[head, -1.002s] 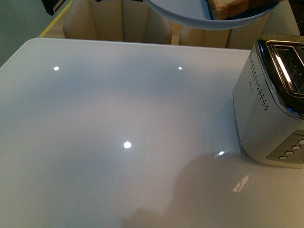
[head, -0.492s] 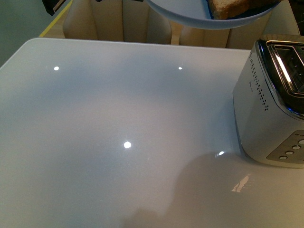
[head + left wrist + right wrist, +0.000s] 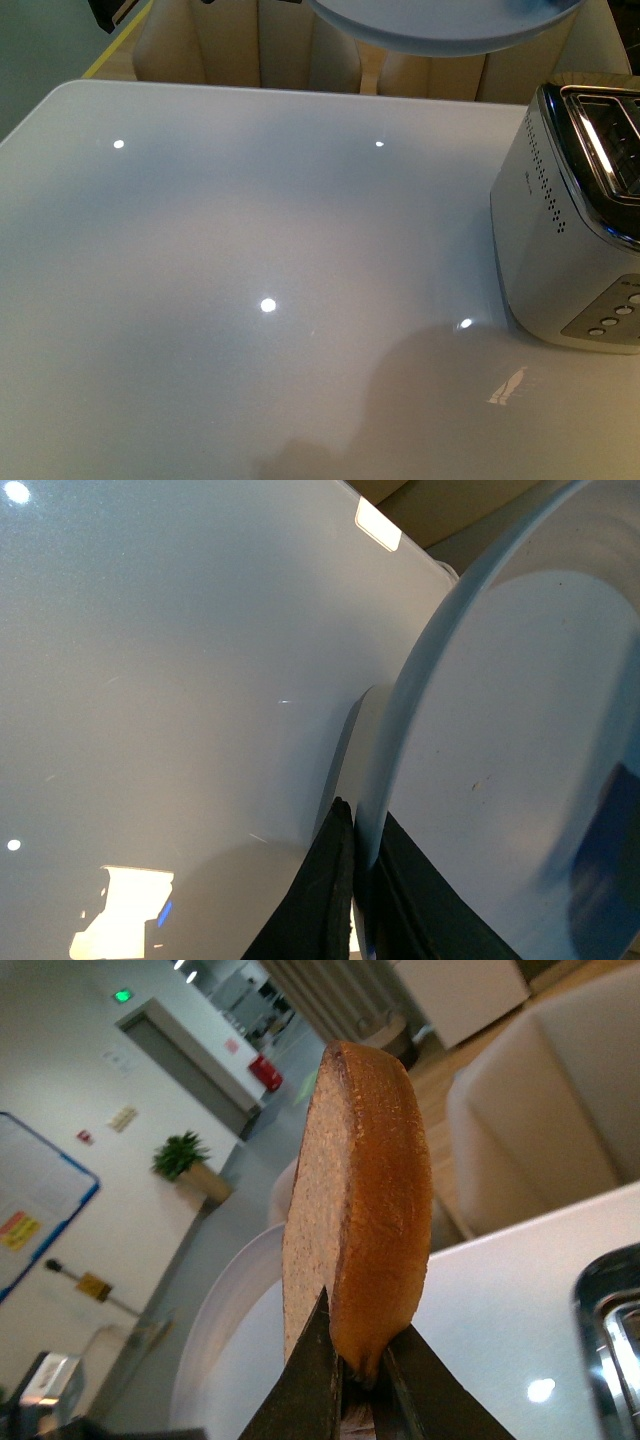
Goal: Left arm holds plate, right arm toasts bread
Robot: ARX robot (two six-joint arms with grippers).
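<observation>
Honestly, the right pincer (image 3: 362,1385) is pinching the bread (image 3: 355,1190) by one crust edge only (upright, off the plate (image 3: 500,730) the left pincer (image 3: 365,890) is clamping), so it's risking slipping before the toaster (image 3: 565,220).

The toaster (image 3: 575,230) is sitting on the table (image 3: 250,250), right side. The plate (image 3: 440,25) is hanging above the far edge, rim pinched in the left gripper (image 3: 362,830), chairs (image 3: 200,50) behind. The bread (image 3: 360,1210) is standing upright in the right gripper (image 3: 360,1345) (plate just beyond it).
</observation>
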